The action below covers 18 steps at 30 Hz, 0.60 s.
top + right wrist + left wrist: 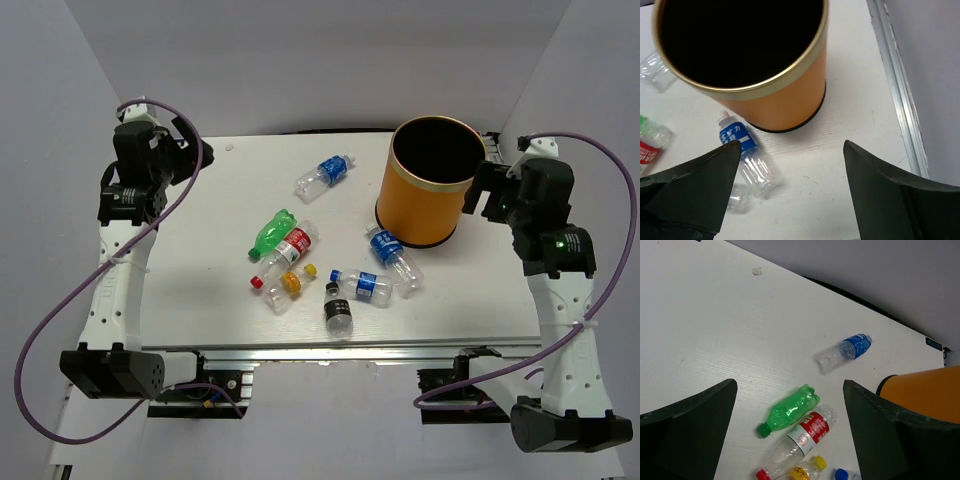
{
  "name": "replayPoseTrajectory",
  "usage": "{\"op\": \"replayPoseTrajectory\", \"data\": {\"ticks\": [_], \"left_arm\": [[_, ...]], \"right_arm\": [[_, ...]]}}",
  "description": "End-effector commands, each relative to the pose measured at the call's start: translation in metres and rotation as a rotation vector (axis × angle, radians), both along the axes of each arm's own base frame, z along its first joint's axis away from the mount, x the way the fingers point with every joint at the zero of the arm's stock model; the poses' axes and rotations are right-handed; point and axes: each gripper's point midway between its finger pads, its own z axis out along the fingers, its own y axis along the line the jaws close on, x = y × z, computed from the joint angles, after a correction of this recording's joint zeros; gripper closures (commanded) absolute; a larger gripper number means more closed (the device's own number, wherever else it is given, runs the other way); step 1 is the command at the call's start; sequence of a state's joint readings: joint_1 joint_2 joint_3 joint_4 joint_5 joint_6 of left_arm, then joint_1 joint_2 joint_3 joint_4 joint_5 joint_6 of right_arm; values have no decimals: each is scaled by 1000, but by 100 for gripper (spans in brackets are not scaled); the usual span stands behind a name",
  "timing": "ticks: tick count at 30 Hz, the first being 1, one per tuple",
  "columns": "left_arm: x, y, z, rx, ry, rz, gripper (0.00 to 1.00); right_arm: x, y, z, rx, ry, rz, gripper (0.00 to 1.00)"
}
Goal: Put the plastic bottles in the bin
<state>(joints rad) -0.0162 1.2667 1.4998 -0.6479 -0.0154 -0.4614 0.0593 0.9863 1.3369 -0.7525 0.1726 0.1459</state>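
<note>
1. The bin [415, 210] stands upright at the far right of the surface [200, 270]
2. All seven bottles lie on their sides outside the bin: one blue bottle [392, 256] just beside its base, a second [362, 286] a little nearer, and a third [325, 176] to its left
3. The green bottle [272, 233], red bottle [290, 248], yellow bottle [287, 288] and black bottle [338, 308] lie further left of the bin
4. The left claw [790, 395] hangs well left of the bin, jaws wide apart and empty
5. The right claw [790, 155] sits just right of the bin, also wide apart and empty
6. The bottles look empty, so probably light, thin-walled, slick and prone to roll; a hold across the labelled middle seems safest
</note>
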Motion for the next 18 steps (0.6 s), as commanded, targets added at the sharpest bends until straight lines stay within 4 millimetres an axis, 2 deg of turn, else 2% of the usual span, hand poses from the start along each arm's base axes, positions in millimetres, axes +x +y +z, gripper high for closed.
{"op": "replayPoseTrajectory", "data": {"ticks": [1, 2, 4, 5, 6, 8, 9, 10, 11, 12, 13, 14, 16, 18], "left_arm": [[1, -3, 8, -3, -37, -16, 2], [1, -3, 6, -4, -36, -16, 2], [3, -4, 5, -6, -45, -21, 2], [3, -9, 0, -14, -39, -46, 2], [4, -10, 1, -12, -51, -54, 2], [6, -10, -5, -9, -45, -60, 2], [7, -13, -6, -13, -50, -71, 2], [7, -14, -8, -15, -50, -77, 2], [8, -15, -14, -16, -41, -83, 2], [9, -16, -17, -22, -39, -87, 2], [9, -18, -20, -29, -33, -95, 2], [8, -19, -22, -33, -29, -103, 2], [6, -22, -37, -46, 3, -111, 2], [-1, -24, -56, -63, 50, -119, 2]], "right_arm": [[2, 25, 37, 12, -100, 168, 11], [-1, 49, 43, 46, -118, 307, 11], [-6, 69, 45, 56, -105, 449, 11], [-10, 86, 43, 99, -83, 547, 11], [-6, 97, 32, 135, -29, 600, 11], [-4, 116, 6, 100, 43, 680, 11], [-5, 123, -19, 77, 95, 689, 10], [-2, 130, -29, 38, 97, 690, 11], [-7, 149, -46, -33, 128, 717, 11], [-13, 159, -65, -56, 172, 754, 11], [-16, 168, -77, -71, 195, 787, 11], [-9, 175, -86, -83, 196, 793, 11], [-1, 169, -110, -88, 232, 723, 11], [9, 171, -117, -74, 220, 681, 11]]}}
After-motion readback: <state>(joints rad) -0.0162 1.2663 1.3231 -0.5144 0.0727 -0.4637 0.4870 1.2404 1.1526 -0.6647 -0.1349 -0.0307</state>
